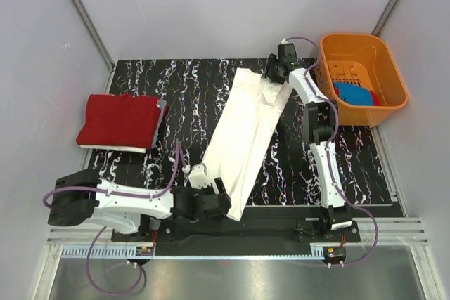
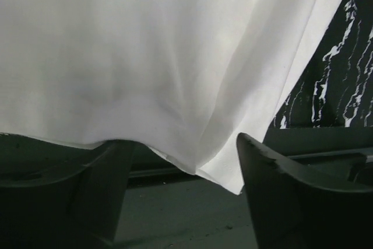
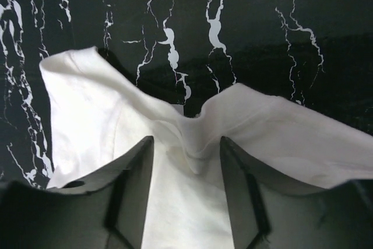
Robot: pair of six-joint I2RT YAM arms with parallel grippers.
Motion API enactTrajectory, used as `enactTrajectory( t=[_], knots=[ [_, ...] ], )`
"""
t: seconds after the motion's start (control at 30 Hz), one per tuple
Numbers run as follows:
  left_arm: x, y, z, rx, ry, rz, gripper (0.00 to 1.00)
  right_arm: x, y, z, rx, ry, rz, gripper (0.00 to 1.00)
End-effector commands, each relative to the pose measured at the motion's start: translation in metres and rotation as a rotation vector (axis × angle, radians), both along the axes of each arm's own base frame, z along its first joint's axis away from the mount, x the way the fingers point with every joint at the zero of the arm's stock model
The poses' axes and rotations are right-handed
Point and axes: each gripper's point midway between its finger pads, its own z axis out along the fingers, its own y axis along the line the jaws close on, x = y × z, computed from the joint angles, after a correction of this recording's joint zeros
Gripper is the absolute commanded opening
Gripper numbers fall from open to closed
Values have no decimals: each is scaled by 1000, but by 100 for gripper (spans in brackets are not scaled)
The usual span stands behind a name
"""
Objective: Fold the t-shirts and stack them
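On the left, a red t-shirt (image 1: 118, 119) lies folded on the table (image 1: 176, 82). Nearer me, the left gripper (image 2: 183, 147) has its jaws spread wide. The hem of the white t-shirt (image 1: 246, 135) hangs loose between them, unpinched. That shirt lies across the middle as a long, narrow strip. At its far end the right gripper (image 3: 186, 143) is parted too, with a soft pucker of cloth between its fingers. The cloth looks light, limp and quick to crease, so I'd pinch both corners of one end. A blue t-shirt (image 1: 354, 93) waits in the orange basket (image 1: 397, 79).
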Motion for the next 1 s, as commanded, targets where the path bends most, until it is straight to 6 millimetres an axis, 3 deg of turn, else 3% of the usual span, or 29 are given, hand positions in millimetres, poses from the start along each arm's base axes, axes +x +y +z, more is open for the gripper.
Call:
enactTrajectory(
  t=[0.0,0.17,0.2,0.27,0.3,0.37,0.4,0.43,0.47,0.5,0.53,0.57,0.6,0.63,0.67,0.7,0.73,0.97],
  knots=[
    [6,7,8,20,-31,22,86,19,-3,52,14,-131,18,59],
    [16,16,29,-13,-69,-8,90,13,0,84,33,-164,31,66],
    [19,17,33,-24,-68,-15,91,12,-1,100,36,-185,30,68],
    [32,27,40,-32,-71,-14,91,7,-5,107,25,-175,11,75],
    [36,31,43,-34,-78,-16,91,4,-8,124,23,-197,-1,77],
    [47,41,55,-38,-121,-10,91,-3,-12,124,12,-184,-15,80],
    [50,46,57,-32,-131,-10,91,-6,-15,143,13,-214,-25,81],
    [57,51,65,-47,-146,13,91,-10,-15,147,10,-220,-24,81],
    [59,52,67,-37,-158,-13,91,-18,-19,133,-3,-183,-36,81],
    [63,54,69,-41,-165,-15,91,-23,-20,154,5,-218,-47,80],
    [67,57,69,-32,-166,-12,91,-28,-23,154,4,-212,-61,80],
    [75,60,68,-28,-163,-15,91,-40,-27,133,3,-160,-80,79],
    [80,61,67,-28,-162,-20,91,-44,-27,152,21,-205,-84,77],
    [86,63,64,-19,-155,-22,90,-50,-30,150,25,-201,-93,72],
    [96,66,64,-22,-154,-20,91,-62,-32,128,34,-149,-116,69],
    [101,67,63,-22,-154,-18,90,-65,-34,137,51,-169,-125,67],
    [111,74,60,-9,-145,9,90,-68,-34,131,65,-154,-130,63],
    [138,75,63,-15,-168,-9,89,-97,-17,85,179,-24,-99,59]
  ],
)
